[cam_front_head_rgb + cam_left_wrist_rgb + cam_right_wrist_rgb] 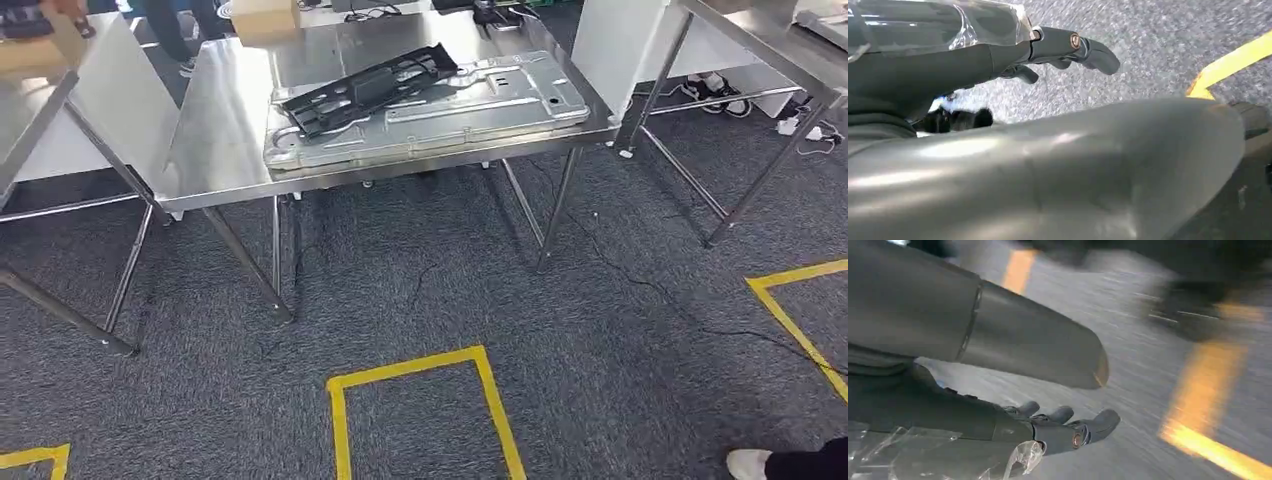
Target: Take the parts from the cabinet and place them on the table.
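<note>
Left wrist view gives me the left hand (1068, 50) hanging empty over grey carpet, fingers extended; the right hand (1058, 427) likewise holds nothing, fingers apart, above yellow floor tape (1208, 440). From the head camera I see a black part (370, 85) lying on a silver panel (440, 115) on the steel table (220, 120).

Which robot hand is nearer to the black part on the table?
Cannot tell: left robot hand and right robot hand both hang over carpet, away from the black part.
</note>
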You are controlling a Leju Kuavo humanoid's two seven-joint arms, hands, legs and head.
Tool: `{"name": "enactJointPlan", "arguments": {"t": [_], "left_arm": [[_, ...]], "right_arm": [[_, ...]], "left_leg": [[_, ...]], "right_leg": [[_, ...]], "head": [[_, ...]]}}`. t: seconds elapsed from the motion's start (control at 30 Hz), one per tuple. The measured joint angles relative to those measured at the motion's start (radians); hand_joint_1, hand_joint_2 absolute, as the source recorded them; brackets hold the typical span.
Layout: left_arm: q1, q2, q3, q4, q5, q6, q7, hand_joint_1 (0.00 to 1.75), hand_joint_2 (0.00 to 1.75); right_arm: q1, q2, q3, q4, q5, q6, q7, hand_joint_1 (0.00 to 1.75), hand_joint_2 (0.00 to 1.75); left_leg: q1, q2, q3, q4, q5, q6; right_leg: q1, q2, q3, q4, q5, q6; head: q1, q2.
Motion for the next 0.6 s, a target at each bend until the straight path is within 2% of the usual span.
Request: {"name": "enactJointPlan", "arguments": {"t": [0.07, 0.1, 0.13, 0.17, 0.23, 0.27, 0.3, 0.33, 0.37, 0.43, 0.47, 0.5, 0.53, 0.57, 0.6], "left_arm": [[-0.001, 0.000, 0.004, 0.000, 0.007, 0.000, 0.003, 0.00, 0.00], [0.000, 0.000, 0.006, 0.000, 0.009, 0.000, 0.006, 0.00, 0.00], [0.001, 0.000, 0.006, 0.000, 0.010, 0.000, 0.007, 0.00, 0.00], [0.001, 0.000, 0.006, 0.000, 0.009, 0.000, 0.007, 0.00, 0.00], [-0.001, 0.000, 0.006, 0.000, 0.006, 0.000, 0.007, 0.00, 0.00], [-0.005, 0.000, 0.007, 0.000, 0.005, 0.000, 0.007, 0.00, 0.00], [-0.009, 0.000, 0.007, 0.000, 0.005, 0.000, 0.007, 0.00, 0.00], [-0.013, 0.000, 0.008, 0.000, 0.005, 0.000, 0.005, 0.00, 0.00], [-0.016, 0.000, 0.008, 0.000, 0.002, 0.000, 0.005, 0.00, 0.00], [-0.014, 0.000, 0.009, 0.000, -0.001, -0.001, 0.003, 0.00, 0.00], [-0.012, 0.000, 0.010, 0.000, -0.002, -0.001, 0.002, 0.00, 0.00], [-0.012, 0.000, 0.012, 0.000, -0.003, -0.001, 0.002, 0.00, 0.00], [-0.012, 0.000, 0.014, 0.000, -0.004, -0.001, 0.000, 0.00, 0.00], [-0.012, 0.000, 0.014, 0.000, -0.005, -0.001, -0.001, 0.00, 0.00], [-0.011, 0.000, 0.014, 0.000, -0.005, -0.002, -0.001, 0.00, 0.00]], "right_arm": [[0.025, 0.013, -0.025, 0.056, 0.003, 0.039, 0.062, 0.00, 0.00], [0.035, 0.018, -0.040, 0.079, 0.002, 0.049, 0.079, 0.00, 0.00], [0.039, 0.024, -0.053, 0.098, 0.001, 0.055, 0.092, 0.00, 0.00], [0.041, 0.030, -0.063, 0.114, 0.003, 0.059, 0.100, 0.00, 0.00], [0.046, 0.039, -0.079, 0.142, 0.003, 0.062, 0.101, 0.00, 0.00], [0.047, 0.045, -0.086, 0.154, 0.003, 0.061, 0.100, 0.00, 0.00], [0.050, 0.048, -0.093, 0.161, 0.003, 0.060, 0.096, 0.00, 0.00], [0.053, 0.053, -0.099, 0.173, 0.004, 0.057, 0.089, 0.00, 0.00], [0.052, 0.053, -0.106, 0.184, 0.004, 0.054, 0.082, 0.00, 0.00], [0.049, 0.061, -0.114, 0.192, 0.005, 0.050, 0.070, 0.00, 0.00], [0.050, 0.061, -0.120, 0.203, 0.006, 0.046, 0.064, 0.00, 0.00], [0.050, 0.063, -0.125, 0.214, 0.006, 0.043, 0.062, 0.00, 0.00], [0.051, 0.063, -0.131, 0.222, 0.005, 0.041, 0.062, 0.00, 0.00], [0.051, 0.064, -0.135, 0.229, 0.005, 0.041, 0.062, 0.00, 0.00], [0.051, 0.064, -0.137, 0.235, 0.005, 0.040, 0.062, 0.00, 0.00]], "left_leg": [[0.008, 0.000, -0.064, 0.166, -0.086, -0.010], [0.009, 0.000, -0.082, 0.224, -0.105, -0.012], [0.010, 0.000, -0.074, 0.224, -0.094, -0.011], [0.010, 0.001, -0.045, 0.178, -0.066, -0.009], [0.008, 0.010, 0.066, -0.007, 0.008, 0.002], [0.003, 0.041, 0.126, -0.103, 0.023, 0.012], [-0.004, 0.059, 0.140, -0.136, 0.018, 0.015], [-0.013, 0.054, 0.122, -0.122, 0.030, 0.019], [-0.011, 0.050, 0.120, -0.132, 0.021, 0.024], [-0.008, 0.034, 0.116, -0.139, 0.032, 0.030], [-0.002, 0.029, 0.118, -0.146, 0.045, 0.036], [-0.003, 0.019, 0.111, -0.146, 0.049, 0.041], [-0.003, 0.015, 0.107, -0.146, 0.054, 0.048], [-0.005, 0.008, 0.101, -0.145, 0.057, 0.050], [-0.007, 0.001, 0.096, -0.143, 0.059, 0.052]], "right_leg": [[0.002, 0.000, -0.014, 0.001, 0.008, -0.005], [0.003, 0.001, -0.020, 0.001, 0.013, -0.006], [0.003, 0.000, -0.025, 0.001, 0.017, -0.005], [0.003, -0.001, -0.028, 0.001, 0.021, -0.005], [0.004, -0.005, -0.028, 0.000, 0.024, -0.001], [0.004, -0.010, -0.026, 0.000, 0.026, 0.002], [0.009, -0.014, -0.026, 0.001, 0.027, 0.006], [0.006, -0.023, -0.022, -0.001, 0.030, 0.014], [0.006, -0.029, -0.023, -0.001, 0.030, 0.020], [0.008, -0.042, -0.020, -0.005, 0.032, 0.031], [0.004, -0.027, -0.024, 0.012, 0.017, 0.038], [0.005, -0.012, -0.050, 0.069, -0.031, 0.041], [0.004, -0.003, -0.086, 0.153, -0.082, 0.041], [0.007, 0.001, -0.121, 0.236, -0.123, 0.042], [0.008, 0.002, -0.146, 0.300, -0.146, 0.042]], "head": [[0.000, 0.000], [0.000, 0.000], [0.000, 0.000], [0.000, 0.000], [0.000, 0.000], [0.000, 0.000], [0.000, 0.000], [0.000, 0.000], [-0.003, 0.000], [-0.002, 0.000], [0.000, 0.000], [0.000, 0.000], [-0.001, 0.000], [0.000, 0.000], [0.000, 0.000]]}}
